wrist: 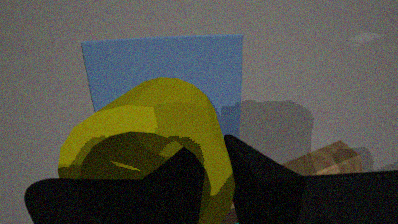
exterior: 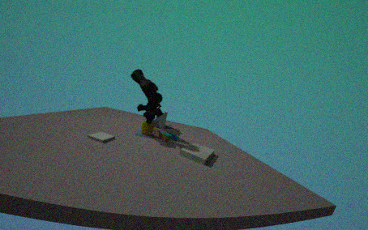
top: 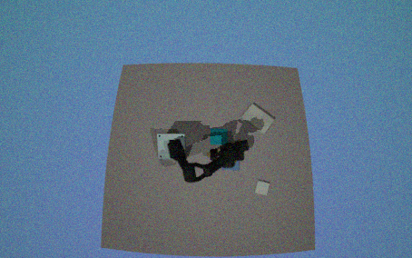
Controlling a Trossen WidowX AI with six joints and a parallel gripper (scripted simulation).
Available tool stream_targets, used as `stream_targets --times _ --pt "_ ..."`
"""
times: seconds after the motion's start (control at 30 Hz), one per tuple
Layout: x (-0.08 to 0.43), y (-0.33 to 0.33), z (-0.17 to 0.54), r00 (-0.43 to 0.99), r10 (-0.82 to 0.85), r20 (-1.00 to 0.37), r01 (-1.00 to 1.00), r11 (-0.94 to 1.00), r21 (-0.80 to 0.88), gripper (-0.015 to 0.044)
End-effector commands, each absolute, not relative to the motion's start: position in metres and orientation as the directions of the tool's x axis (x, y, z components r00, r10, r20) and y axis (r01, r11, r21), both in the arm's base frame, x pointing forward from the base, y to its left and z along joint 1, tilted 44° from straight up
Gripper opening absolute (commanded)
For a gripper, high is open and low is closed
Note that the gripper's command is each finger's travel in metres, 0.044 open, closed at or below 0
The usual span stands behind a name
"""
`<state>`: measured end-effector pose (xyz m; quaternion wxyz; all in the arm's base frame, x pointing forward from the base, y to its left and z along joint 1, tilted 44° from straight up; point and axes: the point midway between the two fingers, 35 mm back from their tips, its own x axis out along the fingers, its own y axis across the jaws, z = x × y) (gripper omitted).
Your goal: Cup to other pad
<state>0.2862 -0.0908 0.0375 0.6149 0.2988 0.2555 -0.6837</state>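
Evidently a yellow cup [exterior: 147, 128] [wrist: 187, 97], contents hidden, wall pinched by end effector [top: 245, 150] [exterior: 148, 121] [wrist: 213, 143].

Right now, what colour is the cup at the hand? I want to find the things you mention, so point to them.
The cup [exterior: 147, 128] [wrist: 187, 97] is yellow; the wrist view shows it best.

A robot test setup, it seems: a black arm [top: 191, 173] [exterior: 151, 95] is standing over a plain tabletop [top: 181, 218] [exterior: 101, 178].

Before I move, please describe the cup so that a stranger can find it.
On the brown table, find the flat blue pad. The cup there, gripped at its wall by the black hand, is the only yellow thing.
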Motion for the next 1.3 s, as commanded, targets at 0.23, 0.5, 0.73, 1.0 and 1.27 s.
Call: stream_targets --times 0.23,0.5,0.73,1.0,1.27 --pt "0.288 -0.064 0.064 -0.058 -0.689 -0.722 0.994 -0.108 0.023 0.0000" --pt "0.284 -0.056 0.070 -0.059 -0.690 -0.721 0.994 -0.107 0.022 0.0000" --pt "0.284 -0.059 0.067 -0.065 -0.695 -0.716 0.994 -0.104 0.011 0.0000" --pt "0.284 -0.059 0.067 -0.065 -0.695 -0.716 0.994 -0.104 0.011 0.0000" --pt "0.280 -0.048 0.058 -0.062 -0.692 -0.719 0.994 -0.105 0.015 0.0000"
